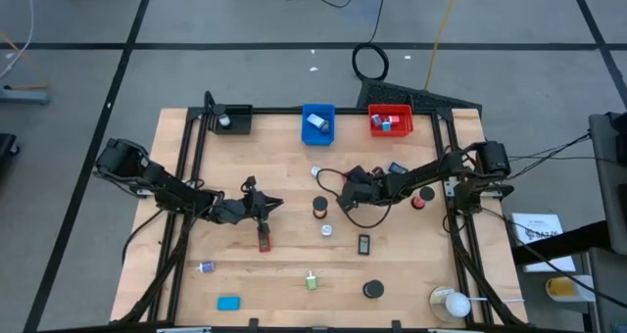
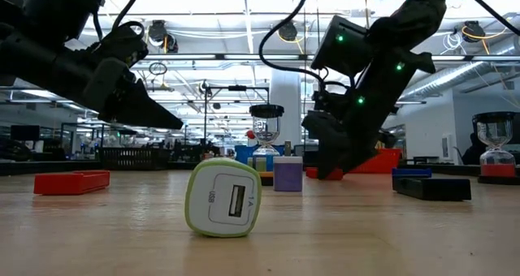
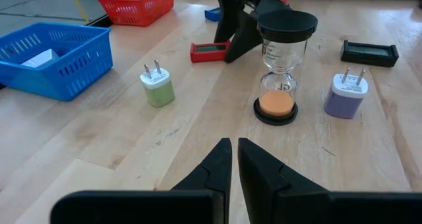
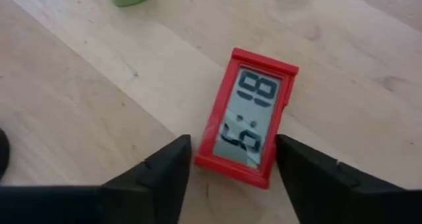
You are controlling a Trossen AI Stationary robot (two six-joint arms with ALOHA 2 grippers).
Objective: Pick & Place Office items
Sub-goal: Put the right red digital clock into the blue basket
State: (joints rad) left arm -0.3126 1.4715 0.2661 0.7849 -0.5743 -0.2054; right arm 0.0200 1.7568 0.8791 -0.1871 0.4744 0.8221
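While the high view placed the right gripper (image 1: 354, 186) over the red digital clock (image 1: 420, 202) right of table centre, the left gripper (image 1: 266, 207) waited well apart. In the left wrist view, the left gripper's fingers (image 3: 214, 168) met, empty. In the right wrist view, the right gripper's fingers (image 4: 168, 168) stood spread astride the clock, not gripping. It looked light, rigid and slick, best pinched across its long edges. Its display showed digits.
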